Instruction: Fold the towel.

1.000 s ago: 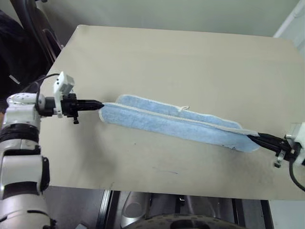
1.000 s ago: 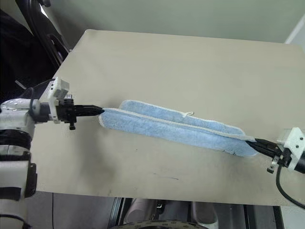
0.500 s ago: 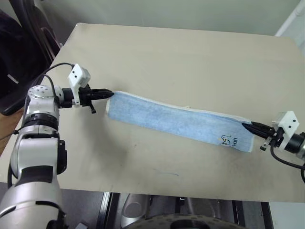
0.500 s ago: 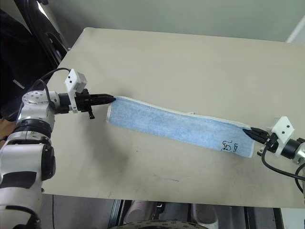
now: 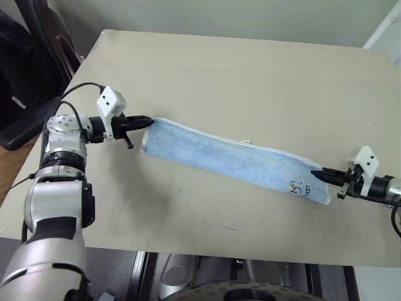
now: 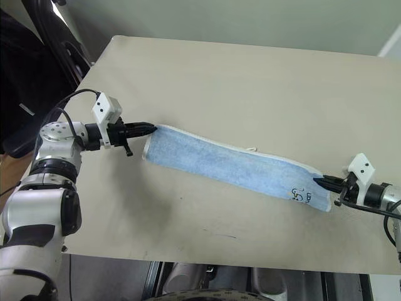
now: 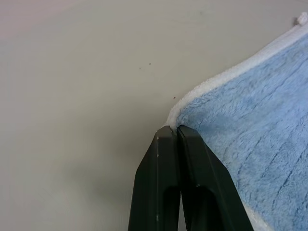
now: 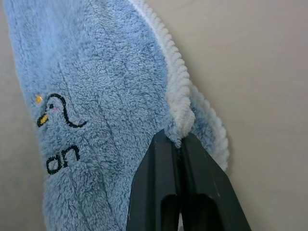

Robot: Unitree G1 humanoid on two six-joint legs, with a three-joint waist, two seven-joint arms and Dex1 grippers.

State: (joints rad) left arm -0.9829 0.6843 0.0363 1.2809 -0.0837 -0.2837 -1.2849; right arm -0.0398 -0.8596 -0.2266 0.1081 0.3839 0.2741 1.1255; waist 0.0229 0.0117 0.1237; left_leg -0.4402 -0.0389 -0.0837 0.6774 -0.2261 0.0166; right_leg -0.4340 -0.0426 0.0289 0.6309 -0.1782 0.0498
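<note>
The light blue towel (image 5: pixel 232 157) lies on the table (image 5: pixel 250 69) as a long narrow strip, running from the left down to the right. Its whitish edging runs along the far side, and a small dark embroidered mark (image 5: pixel 299 187) faces up near the right end. My left gripper (image 5: pixel 149 121) is shut at the towel's left far corner, the edging meeting its fingertips (image 7: pixel 166 132). My right gripper (image 5: pixel 313 175) is shut on the edging at the right end, which shows pinched between its tips in the right wrist view (image 8: pixel 175 137).
The beige table has bare room beyond the towel and in front of it; its front edge (image 5: pixel 219 254) runs close below the towel. A dark chair (image 5: pixel 31 56) stands off the table's left side.
The towel showed two long strips between the grippers a second ago and now lies flat with the mark facing up. Both grippers have moved farther over the table.
</note>
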